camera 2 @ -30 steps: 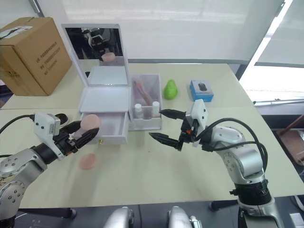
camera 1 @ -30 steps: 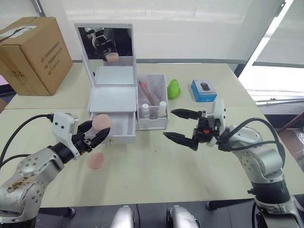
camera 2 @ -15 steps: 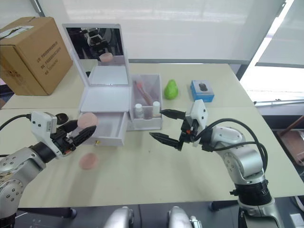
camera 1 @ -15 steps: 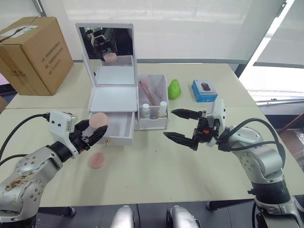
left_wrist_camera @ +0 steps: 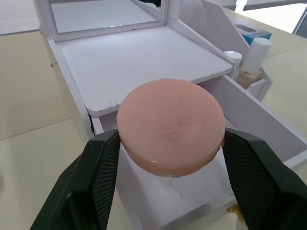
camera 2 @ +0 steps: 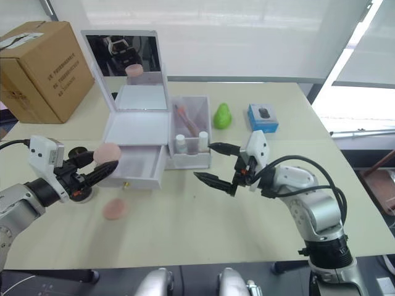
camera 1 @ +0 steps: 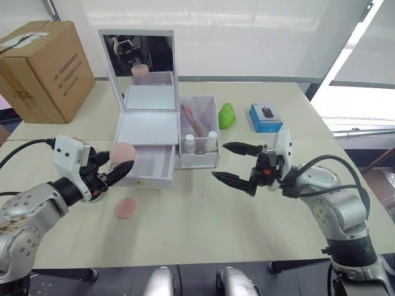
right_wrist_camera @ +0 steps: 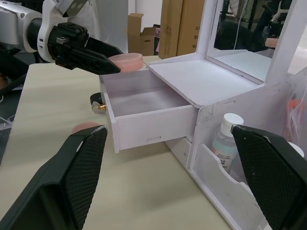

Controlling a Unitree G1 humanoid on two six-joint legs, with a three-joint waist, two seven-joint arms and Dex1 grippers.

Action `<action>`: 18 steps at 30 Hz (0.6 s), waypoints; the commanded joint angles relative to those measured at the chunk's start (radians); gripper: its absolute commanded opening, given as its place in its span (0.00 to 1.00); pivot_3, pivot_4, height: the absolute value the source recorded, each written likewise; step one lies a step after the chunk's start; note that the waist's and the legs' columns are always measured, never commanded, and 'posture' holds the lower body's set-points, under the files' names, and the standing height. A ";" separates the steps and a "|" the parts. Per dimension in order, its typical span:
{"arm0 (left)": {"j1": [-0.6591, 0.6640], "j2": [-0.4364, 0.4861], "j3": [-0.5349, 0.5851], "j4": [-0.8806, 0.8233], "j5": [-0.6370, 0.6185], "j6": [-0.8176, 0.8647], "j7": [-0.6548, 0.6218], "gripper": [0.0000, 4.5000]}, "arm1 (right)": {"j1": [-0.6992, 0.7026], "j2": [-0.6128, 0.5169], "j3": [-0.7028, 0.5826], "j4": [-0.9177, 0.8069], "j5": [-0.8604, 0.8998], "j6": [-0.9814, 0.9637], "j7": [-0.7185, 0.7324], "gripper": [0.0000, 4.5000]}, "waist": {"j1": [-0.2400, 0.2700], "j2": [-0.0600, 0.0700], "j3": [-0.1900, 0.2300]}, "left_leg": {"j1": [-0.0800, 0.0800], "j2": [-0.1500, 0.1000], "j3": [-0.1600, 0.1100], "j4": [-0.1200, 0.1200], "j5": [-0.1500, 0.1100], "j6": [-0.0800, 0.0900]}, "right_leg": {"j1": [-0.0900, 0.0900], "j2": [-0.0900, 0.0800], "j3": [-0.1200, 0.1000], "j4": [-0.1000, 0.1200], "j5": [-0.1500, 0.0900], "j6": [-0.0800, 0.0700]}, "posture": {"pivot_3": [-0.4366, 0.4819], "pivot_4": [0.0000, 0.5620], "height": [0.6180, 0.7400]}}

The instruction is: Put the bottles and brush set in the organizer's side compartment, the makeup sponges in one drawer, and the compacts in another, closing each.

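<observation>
Your left gripper [left_wrist_camera: 168,163] clamps a pink sponge [left_wrist_camera: 171,125] flat between its fingers, just at the open drawer [camera 1: 150,165] of the organizer [camera 1: 145,126], second sponge [camera 1: 126,209] on the table [camera 1: 203,222], your right gripper [camera 1: 237,163] wide open, empty, near the side compartment [camera 1: 199,123]

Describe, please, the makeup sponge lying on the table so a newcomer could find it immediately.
Start at the white organizer with its mirror lid. In front of its open drawer, a flat round pink sponge lies on the table. Its twin is held in the left tool.
</observation>
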 commanded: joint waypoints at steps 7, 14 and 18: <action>-0.063 0.036 0.000 0.045 0.000 0.028 -0.037 0.66 | 0.042 0.003 -0.012 -0.079 0.007 0.006 -0.043 1.00 | 0.000 0.000 0.001 | -0.001 0.000 0.000 0.000 0.000 0.000 | -0.002 0.000 0.000 0.000 0.000 0.000 | 0.48 0.27 0.85; -0.061 0.049 -0.020 0.045 0.019 0.046 -0.047 0.66 | 0.047 0.002 -0.014 -0.085 0.009 0.007 -0.055 1.00 | 0.000 0.000 0.001 | -0.003 0.000 0.000 -0.001 0.000 0.000 | -0.004 0.000 0.000 0.000 0.000 0.000 | 0.48 0.27 0.85; -0.059 0.043 -0.015 0.043 0.020 0.052 -0.041 0.95 | 0.049 0.002 -0.014 -0.084 0.007 0.006 -0.058 1.00 | 0.000 -0.001 0.000 | -0.006 0.000 0.000 0.000 0.000 0.000 | -0.007 0.000 0.000 0.000 0.001 -0.001 | 0.48 0.27 0.85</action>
